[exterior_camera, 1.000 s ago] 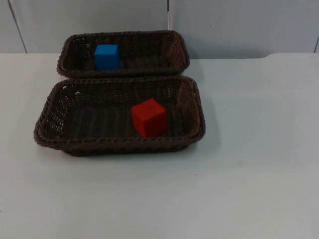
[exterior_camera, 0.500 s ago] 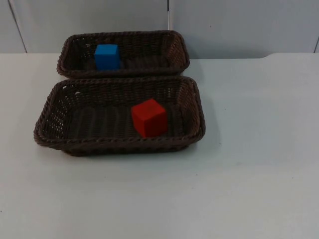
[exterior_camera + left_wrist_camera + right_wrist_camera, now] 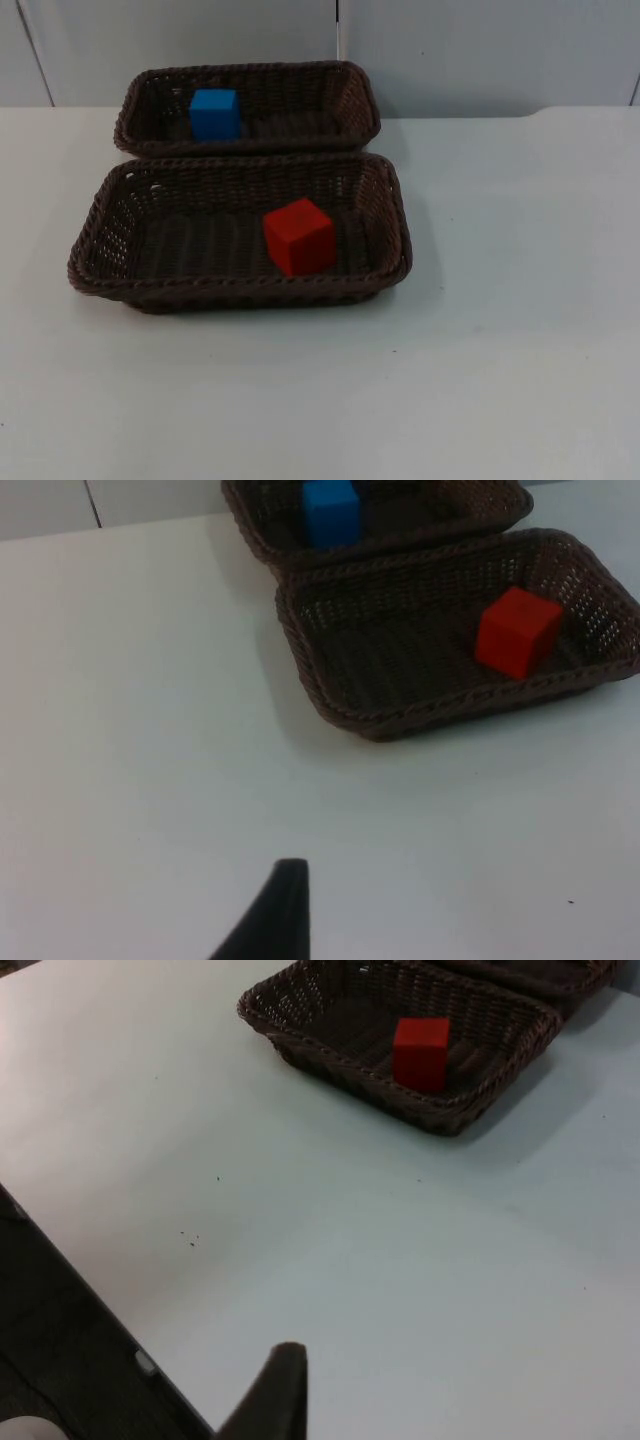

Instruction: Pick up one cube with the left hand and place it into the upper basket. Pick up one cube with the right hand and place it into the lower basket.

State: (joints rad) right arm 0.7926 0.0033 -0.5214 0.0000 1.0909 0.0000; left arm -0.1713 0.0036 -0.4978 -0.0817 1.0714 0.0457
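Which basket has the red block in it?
The lower basket, the one nearer the camera in the top view, holds the red cube. The upper basket by the wall holds a blue cube instead.

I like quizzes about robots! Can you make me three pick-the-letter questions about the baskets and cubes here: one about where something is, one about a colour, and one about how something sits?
1. Where is the blue cube?
A. In the upper basket
B. On the white table
C. In the lower basket

2. What colour is the cube in the lower basket?
A. Green
B. Red
C. Yellow

3. How do the two baskets sit?
A. One stacked inside the other
B. Far apart at opposite table ends
C. Side by side, long rims close together

Answers:
1. A, the blue cube rests on the floor of the basket nearer the grey wall.
2. B, the red cube lies on the lower basket's floor, right of its middle.
3. C, the top view shows the upper basket's near rim running right along the lower basket's far rim.
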